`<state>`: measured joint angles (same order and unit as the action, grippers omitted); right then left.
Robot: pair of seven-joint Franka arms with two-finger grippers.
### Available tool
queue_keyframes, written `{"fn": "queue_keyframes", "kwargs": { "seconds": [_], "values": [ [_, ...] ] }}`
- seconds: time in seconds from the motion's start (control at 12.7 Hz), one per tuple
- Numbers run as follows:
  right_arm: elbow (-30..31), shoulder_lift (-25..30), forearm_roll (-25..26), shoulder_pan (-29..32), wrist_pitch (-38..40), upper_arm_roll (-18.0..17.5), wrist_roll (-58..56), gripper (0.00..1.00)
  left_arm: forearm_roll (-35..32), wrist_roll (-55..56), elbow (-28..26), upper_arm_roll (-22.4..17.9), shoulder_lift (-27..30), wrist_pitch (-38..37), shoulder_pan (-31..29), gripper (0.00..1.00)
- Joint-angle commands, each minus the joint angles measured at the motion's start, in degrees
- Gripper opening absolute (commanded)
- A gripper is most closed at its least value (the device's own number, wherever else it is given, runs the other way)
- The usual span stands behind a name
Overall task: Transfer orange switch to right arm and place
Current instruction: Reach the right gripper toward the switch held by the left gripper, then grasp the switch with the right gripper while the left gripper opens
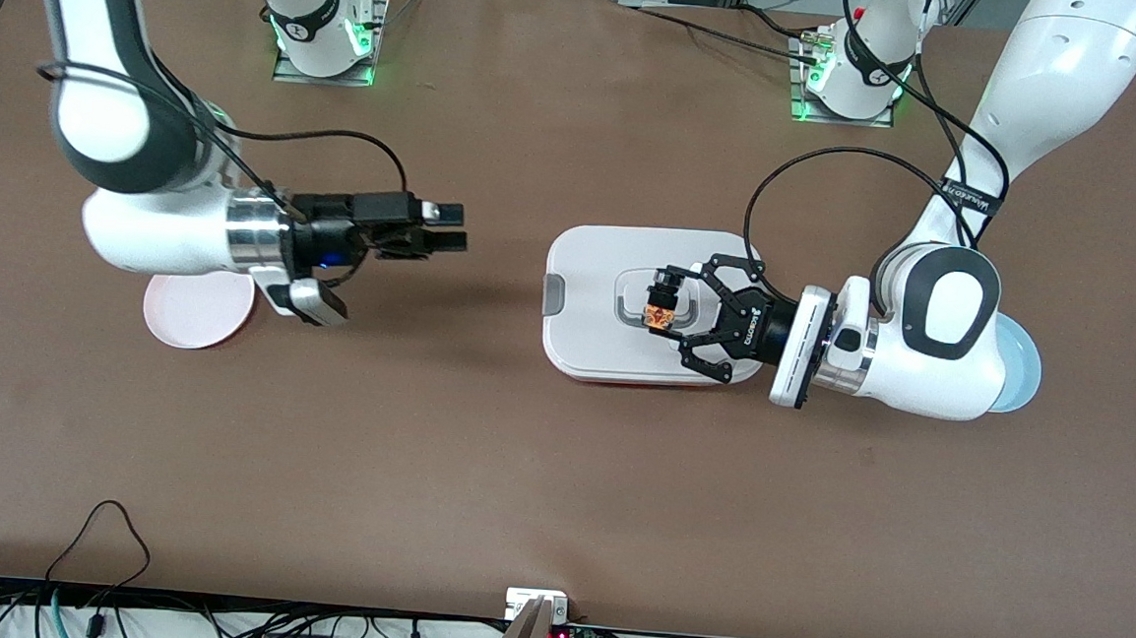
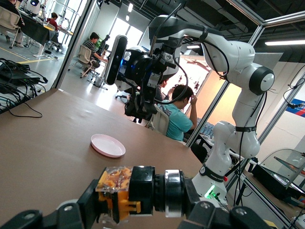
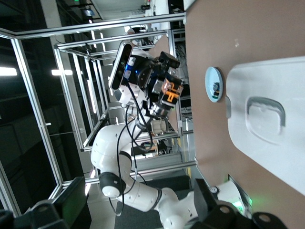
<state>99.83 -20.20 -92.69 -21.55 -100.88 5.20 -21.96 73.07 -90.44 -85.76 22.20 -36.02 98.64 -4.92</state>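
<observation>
The orange switch (image 1: 661, 303), a stubby black cylinder with an orange end, is held in my left gripper (image 1: 666, 303), which is shut on it over the white lidded box (image 1: 581, 261). In the left wrist view the switch (image 2: 128, 193) lies crosswise between the fingers (image 2: 88, 202). My right gripper (image 1: 455, 228) is open and empty, in the air over bare table toward the right arm's end, and it points at the left gripper. The right wrist view shows the switch (image 3: 170, 91) in the left gripper far off, and my own fingers (image 3: 72, 198) spread wide.
A pink plate (image 1: 196, 309) lies under the right arm's wrist, and it also shows in the left wrist view (image 2: 108, 145). A pale blue plate (image 1: 1018, 371) lies under the left arm's wrist. The white box has a recessed handle (image 1: 628, 298).
</observation>
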Motion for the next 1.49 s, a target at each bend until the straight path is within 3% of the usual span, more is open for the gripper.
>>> {"fn": "queue_keyframes", "kwargs": {
  "seconds": [0.0, 0.31, 0.63, 0.86, 1.02, 1.41],
  "values": [
    [-0.4, -1.3, -8.5, -6.0, -8.0, 0.3, -4.0, 1.0, 1.1, -1.7, -0.5, -0.2, 0.3, 0.1, 0.2, 0.29],
    [-1.2, -3.0, -18.7, -12.4, -18.4, 0.3, -5.0, 1.0, 1.0, -1.8, -0.5, -0.2, -0.2, 0.1, 0.2, 0.29],
    [-6.2, -7.6, -25.1, -16.0, -25.1, 0.3, -5.0, 1.0, 1.0, -1.8, -0.5, -0.2, -0.2, 0.1, 0.2, 0.29],
    [-11.5, -12.6, -25.9, -16.8, -26.6, 0.3, -6.7, 1.0, 1.0, -1.8, -0.4, -0.2, -0.2, 0.1, 0.2, 0.29],
    [-15.1, -15.8, -29.1, -17.1, -26.7, 0.3, -8.6, 1.0, 1.0, -1.8, -0.5, -0.2, -0.2, 0.1, 0.2, 0.29],
    [-18.0, -17.5, -30.1, -18.9, -30.3, 0.3, -8.0, 0.97, 1.5, -1.8, -0.4, -0.1, -0.1, 0.1, 0.3, 0.29]
  ]
}}
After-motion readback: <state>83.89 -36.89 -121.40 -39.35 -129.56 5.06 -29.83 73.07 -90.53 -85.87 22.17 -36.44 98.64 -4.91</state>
